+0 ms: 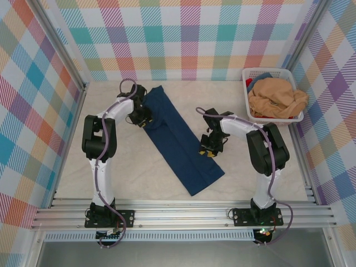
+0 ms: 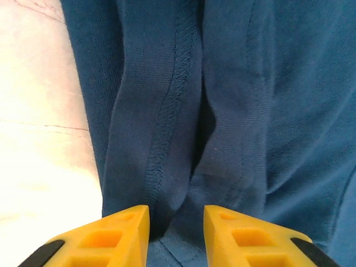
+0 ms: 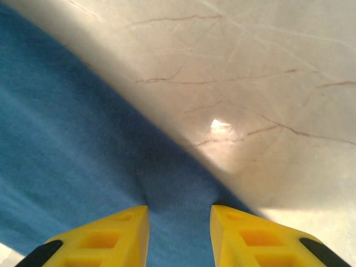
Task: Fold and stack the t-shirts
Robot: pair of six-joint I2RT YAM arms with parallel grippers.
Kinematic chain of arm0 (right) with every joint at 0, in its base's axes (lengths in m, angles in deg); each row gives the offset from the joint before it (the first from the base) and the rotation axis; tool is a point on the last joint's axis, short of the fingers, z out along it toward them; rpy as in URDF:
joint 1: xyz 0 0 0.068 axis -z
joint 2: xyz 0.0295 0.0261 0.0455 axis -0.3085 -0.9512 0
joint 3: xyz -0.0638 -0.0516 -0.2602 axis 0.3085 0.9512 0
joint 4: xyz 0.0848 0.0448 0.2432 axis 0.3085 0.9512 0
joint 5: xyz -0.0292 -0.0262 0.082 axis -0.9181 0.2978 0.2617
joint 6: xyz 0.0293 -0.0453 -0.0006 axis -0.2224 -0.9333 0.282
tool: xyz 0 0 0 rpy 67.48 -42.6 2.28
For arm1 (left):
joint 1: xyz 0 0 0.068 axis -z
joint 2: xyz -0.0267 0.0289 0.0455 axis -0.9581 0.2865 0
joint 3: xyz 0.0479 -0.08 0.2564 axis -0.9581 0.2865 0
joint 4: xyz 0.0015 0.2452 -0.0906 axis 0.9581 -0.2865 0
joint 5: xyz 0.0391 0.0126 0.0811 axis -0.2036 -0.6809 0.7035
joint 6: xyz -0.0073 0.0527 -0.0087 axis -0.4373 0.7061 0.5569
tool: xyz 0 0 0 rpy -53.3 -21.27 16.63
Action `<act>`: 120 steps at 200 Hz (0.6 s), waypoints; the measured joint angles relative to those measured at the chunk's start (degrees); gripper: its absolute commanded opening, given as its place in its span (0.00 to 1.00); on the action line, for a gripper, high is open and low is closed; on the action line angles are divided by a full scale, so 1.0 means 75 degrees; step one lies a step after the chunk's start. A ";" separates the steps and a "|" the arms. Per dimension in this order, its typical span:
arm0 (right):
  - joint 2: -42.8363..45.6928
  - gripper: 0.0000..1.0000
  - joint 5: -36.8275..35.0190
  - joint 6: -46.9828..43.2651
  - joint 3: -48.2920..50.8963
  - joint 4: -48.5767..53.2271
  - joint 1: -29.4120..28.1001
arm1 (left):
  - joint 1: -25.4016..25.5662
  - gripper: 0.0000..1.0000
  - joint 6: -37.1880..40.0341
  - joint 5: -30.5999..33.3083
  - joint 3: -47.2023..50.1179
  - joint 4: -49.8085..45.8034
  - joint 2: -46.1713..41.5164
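1. Well, the counter point(image 1: 139, 172) is a pale, cream surface with thin reddish veins like marble. It catches a small bright glare just off the right arm's fingers.
2. Walls point(image 1: 189, 39) of pastel plaid in teal, orange, pink and purple close it in at the back and on both sides. A ribbed metal rail point(image 1: 183, 214) runs along the near edge, where the two arm bases are bolted.
3. The navy t-shirt point(image 1: 178, 142) lies folded into a long narrow strip. It runs slantwise across the middle of the counter, from the far left towards the near right.
4. The left end effector point(image 1: 146, 118) is down at the strip's far end. Its yellow fingers stand narrowly apart with a puckered ridge of navy cloth below them, and a stitched seam point(image 2: 169, 111) runs straight towards the gap.
5. The right end effector point(image 1: 210, 151) sits on the strip's right-hand edge, closer to the near end. Its fingers are also drawn in narrow, at the cloth's border, which casts a shadow on the counter beside it.
6. A white slotted basket point(image 1: 248, 72) stands in the far right corner, well apart from both arms, with the tan-orange t-shirt point(image 1: 275, 97) heaped and crumpled inside it.
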 measured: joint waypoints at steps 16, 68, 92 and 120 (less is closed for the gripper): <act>-0.0012 0.34 0.0035 -0.0020 0.0061 -0.0064 0.0000 | 0.0000 0.36 0.0137 -0.0050 0.0216 0.0309 0.0000; -0.0012 0.34 0.0070 -0.0029 0.0122 -0.0169 0.0000 | 0.0061 0.31 0.0274 -0.0286 0.1271 0.1279 -0.0507; -0.0012 0.34 0.0079 -0.0026 0.0125 -0.0169 0.0000 | 0.0093 0.27 0.0251 -0.0251 0.1652 0.1338 -0.0915; -0.0012 0.34 0.0093 -0.0029 0.0125 -0.0172 0.0000 | 0.0117 0.19 0.0157 -0.0210 0.1751 0.1352 -0.1230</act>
